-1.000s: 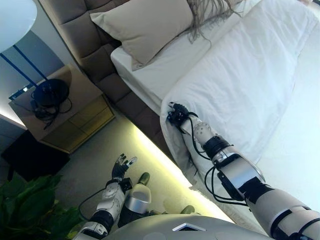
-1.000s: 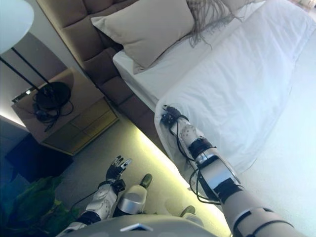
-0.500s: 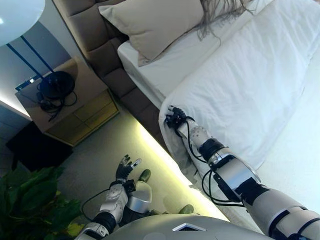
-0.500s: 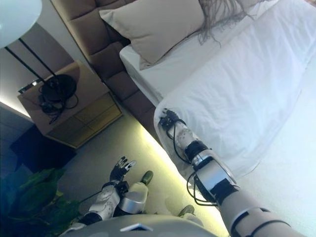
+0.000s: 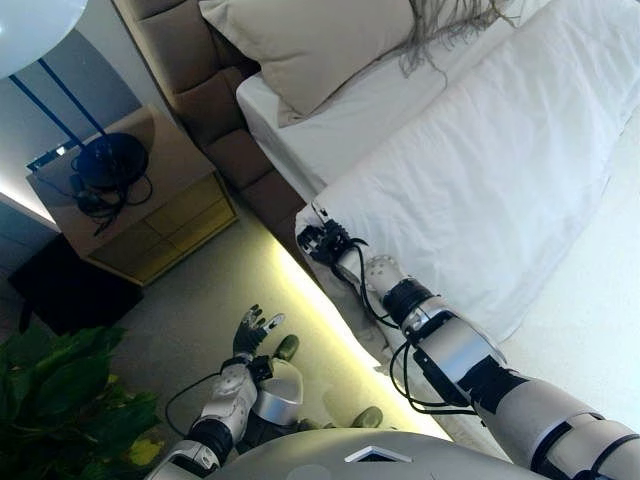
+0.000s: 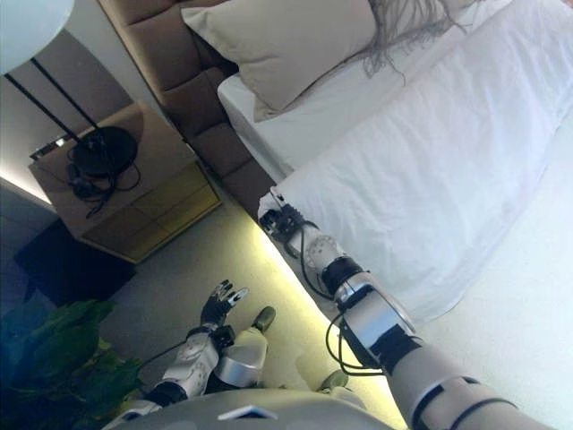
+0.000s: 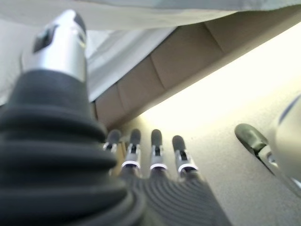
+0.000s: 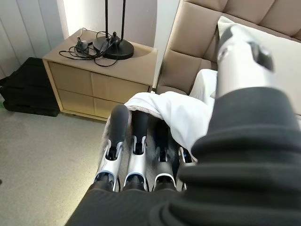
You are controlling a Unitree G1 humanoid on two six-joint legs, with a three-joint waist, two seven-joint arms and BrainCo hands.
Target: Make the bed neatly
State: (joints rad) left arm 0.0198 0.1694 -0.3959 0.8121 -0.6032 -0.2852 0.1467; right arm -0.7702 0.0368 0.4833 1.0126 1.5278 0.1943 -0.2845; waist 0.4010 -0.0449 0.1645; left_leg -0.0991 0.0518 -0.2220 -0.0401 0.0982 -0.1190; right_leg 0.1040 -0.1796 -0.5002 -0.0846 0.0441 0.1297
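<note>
Right hand [image 6: 285,221] fingers [image 8: 123,123] clamp the white quilted duvet [image 5: 480,160] corner; a shallow pinch risks slippage. Left hand [image 5: 252,330] idle, fingers apart.

Right arm [image 5: 470,365]: silver-grey shells, rounded, broken by black bands at the joints, and a paler speckled grey segment just short of the dark ribbed cover [image 8: 235,155]. Past that cover, the right hand [image 5: 322,243] showed silver fingers [image 8: 117,136] in a row, each ending in a dark rounded tip, with a thick silver thumb [image 8: 240,52] set apart. Left arm [image 5: 225,400]: same silver-grey casing, slimmer. Left hand [image 5: 250,333]: black ribbed sleeve, silver fingers, dark tips again, bright metal rings nearest the cover.
</note>
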